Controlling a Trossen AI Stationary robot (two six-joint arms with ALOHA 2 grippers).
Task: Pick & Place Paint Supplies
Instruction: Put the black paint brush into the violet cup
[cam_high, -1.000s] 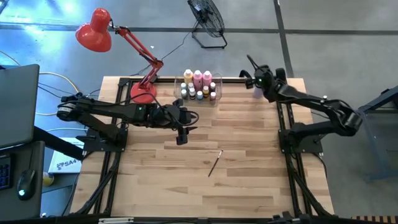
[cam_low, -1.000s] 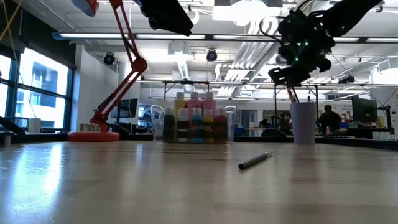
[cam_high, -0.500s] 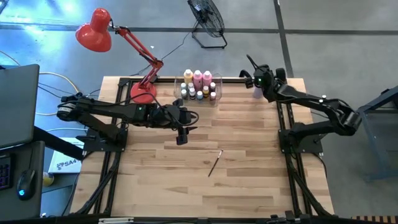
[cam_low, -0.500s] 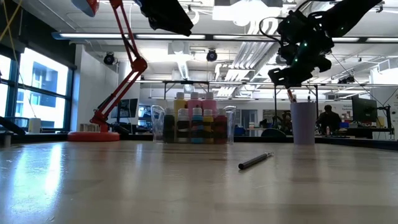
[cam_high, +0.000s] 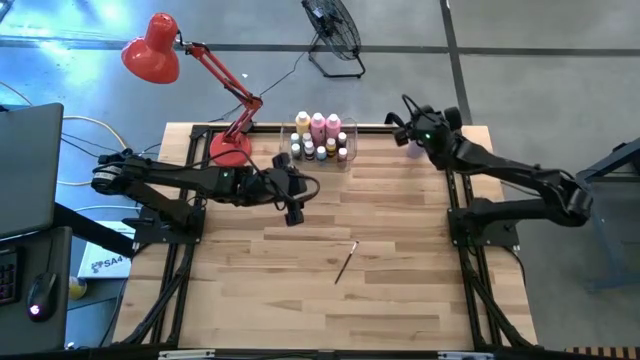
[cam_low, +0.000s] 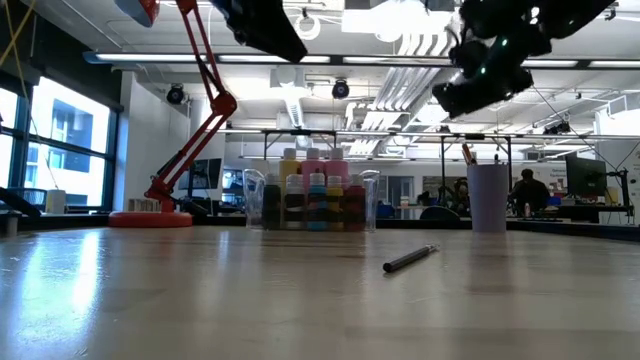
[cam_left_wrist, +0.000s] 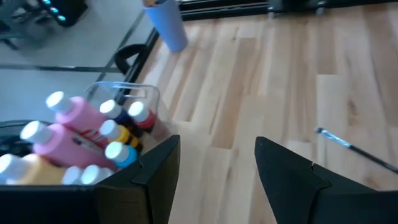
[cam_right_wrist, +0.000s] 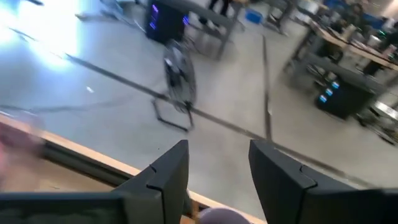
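Lilac cup is overhung by the right pincer, fingers apart and empty. Apart too is the left pincer, held above the tabletop near one paintbrush.

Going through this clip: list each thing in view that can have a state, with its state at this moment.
Right gripper: open, empty, raised above the lilac cup.
Left gripper: open, empty, hovering near the clear bin.
Lilac cup: upright, a brush handle sticking out of it.
Clear bin: upright, packed with standing paint bottles.
Loose paintbrush: lying flat on the table, untouched.
Red desk lamp: standing, arm bent.
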